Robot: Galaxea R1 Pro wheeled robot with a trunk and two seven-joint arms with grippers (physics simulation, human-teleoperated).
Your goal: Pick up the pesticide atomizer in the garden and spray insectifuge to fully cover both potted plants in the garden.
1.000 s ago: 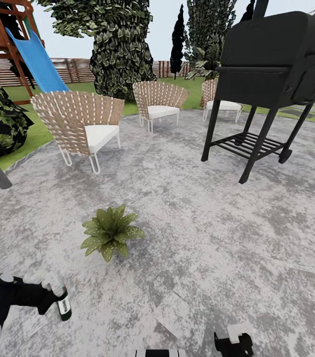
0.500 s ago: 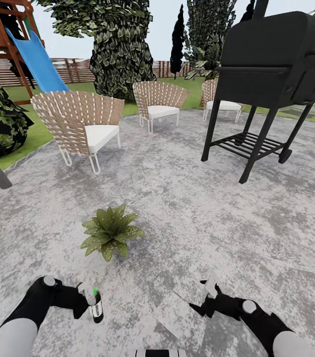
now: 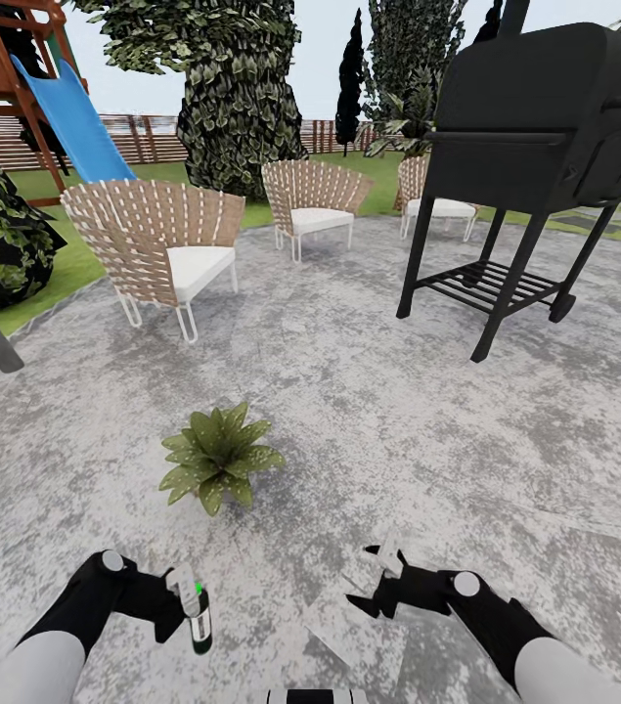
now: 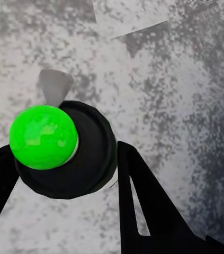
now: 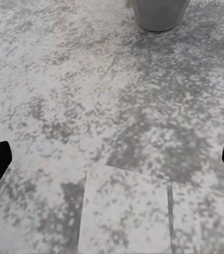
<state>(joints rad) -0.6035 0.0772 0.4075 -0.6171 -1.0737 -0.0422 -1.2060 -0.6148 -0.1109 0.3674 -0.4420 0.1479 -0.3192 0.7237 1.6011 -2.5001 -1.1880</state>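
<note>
Both arms nearer potted plant (image 3: 216, 458)

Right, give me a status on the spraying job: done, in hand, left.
Done: the pesticide atomizer is picked up, clamped upright in the left gripper above the paving.

In hand: the bottle hangs short of the potted plant; the right gripper is open and empty.

Left: no spray is visible on the leaves, so covering this plant remains, then the second.

Left gripper (image 3: 185, 608) with pesticide atomizer (image 3: 199, 620) moved inward; right gripper (image 3: 374, 577) rose, advanced toward potted plant (image 3: 216, 457).
</note>
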